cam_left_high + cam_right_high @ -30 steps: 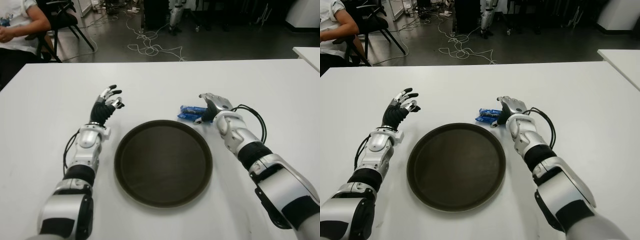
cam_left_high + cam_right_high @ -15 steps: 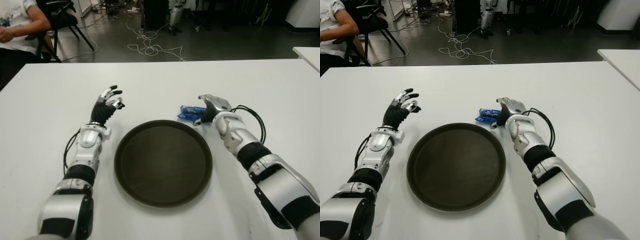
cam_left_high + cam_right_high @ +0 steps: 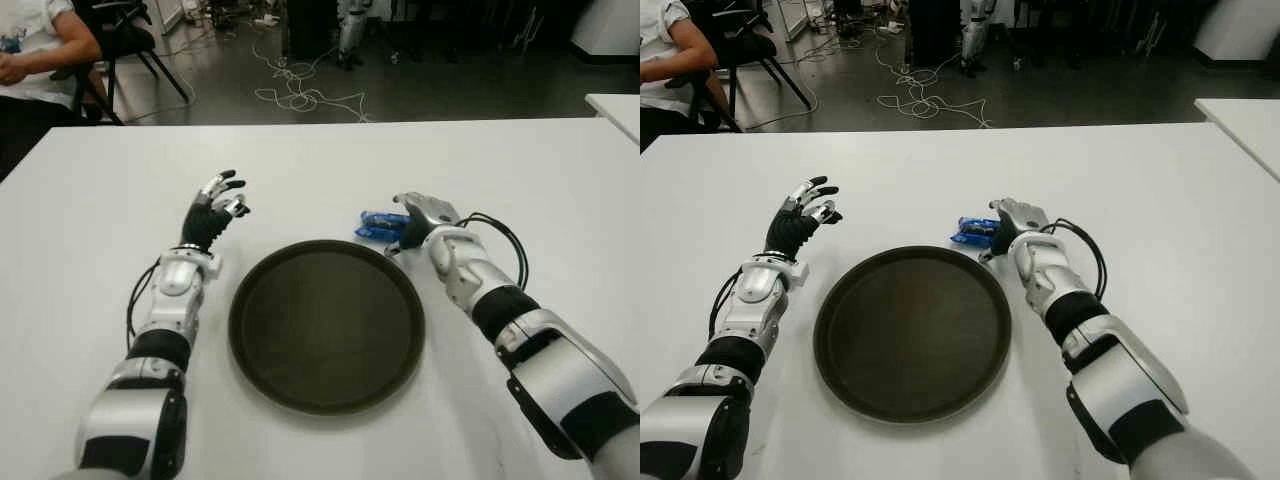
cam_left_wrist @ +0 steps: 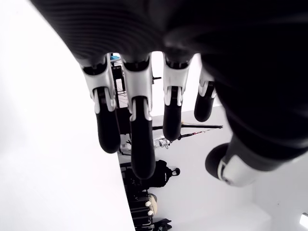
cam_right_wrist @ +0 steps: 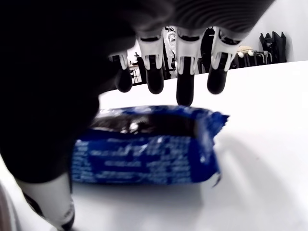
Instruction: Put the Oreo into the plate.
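A white table carries a round dark plate toward its near edge and, just beyond the plate's far right rim, a blue Oreo packet lying flat on the tabletop.

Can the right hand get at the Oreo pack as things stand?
Probably yes. The right hand is right at the Oreo pack, open fingers arched over it, nothing between. It lies on the table just behind the plate.

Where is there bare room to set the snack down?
The plate holds nothing, so its whole inside is free. It gets crowded past its far right rim, where the right hand reaches over the Oreo pack. The left hand hovers left of the plate.
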Available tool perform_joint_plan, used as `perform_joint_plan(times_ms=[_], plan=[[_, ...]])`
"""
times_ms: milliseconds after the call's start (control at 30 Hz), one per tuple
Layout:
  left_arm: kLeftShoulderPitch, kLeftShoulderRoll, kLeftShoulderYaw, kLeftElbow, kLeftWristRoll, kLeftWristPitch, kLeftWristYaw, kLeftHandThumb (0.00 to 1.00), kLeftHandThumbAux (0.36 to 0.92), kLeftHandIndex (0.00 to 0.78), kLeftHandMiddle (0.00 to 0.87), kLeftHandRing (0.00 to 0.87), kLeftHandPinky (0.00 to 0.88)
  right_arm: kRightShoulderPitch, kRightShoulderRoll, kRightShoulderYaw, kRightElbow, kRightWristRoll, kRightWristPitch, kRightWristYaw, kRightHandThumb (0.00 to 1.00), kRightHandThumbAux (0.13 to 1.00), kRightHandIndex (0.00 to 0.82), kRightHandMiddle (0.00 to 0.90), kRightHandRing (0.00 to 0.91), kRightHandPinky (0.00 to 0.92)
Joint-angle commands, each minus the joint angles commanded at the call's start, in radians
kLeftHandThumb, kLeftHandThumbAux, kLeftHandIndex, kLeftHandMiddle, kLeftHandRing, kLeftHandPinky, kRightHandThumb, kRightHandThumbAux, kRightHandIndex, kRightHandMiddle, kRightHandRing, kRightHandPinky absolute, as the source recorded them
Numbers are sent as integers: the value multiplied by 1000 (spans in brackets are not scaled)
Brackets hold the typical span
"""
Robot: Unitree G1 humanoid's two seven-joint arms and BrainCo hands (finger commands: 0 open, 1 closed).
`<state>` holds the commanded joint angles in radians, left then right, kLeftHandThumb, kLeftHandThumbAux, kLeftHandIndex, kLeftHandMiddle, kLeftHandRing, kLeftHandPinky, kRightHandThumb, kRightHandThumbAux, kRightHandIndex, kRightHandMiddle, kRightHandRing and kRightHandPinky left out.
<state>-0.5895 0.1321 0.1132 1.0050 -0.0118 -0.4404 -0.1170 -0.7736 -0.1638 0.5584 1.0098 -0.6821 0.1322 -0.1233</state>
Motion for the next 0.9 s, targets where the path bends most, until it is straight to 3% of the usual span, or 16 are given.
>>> perform_joint_plan(times_ms=[367,600,900], plan=[[2,0,-9,-10,15,16,23,1000,646,146,232,454,339,4,19,2,32,7,-6,-2,0,756,143,152,169,182],[2,0,-9,-12,5,20,12,1000,646,152,223,456,367,5,24,-3,40,10,-6,2,0,750,134,149,153,139],[1,-1,-8,-11,2,23,16,1000,646,151,226,455,335,-6,21,1,91,4,-49,-24,0,781,188,182,191,208]])
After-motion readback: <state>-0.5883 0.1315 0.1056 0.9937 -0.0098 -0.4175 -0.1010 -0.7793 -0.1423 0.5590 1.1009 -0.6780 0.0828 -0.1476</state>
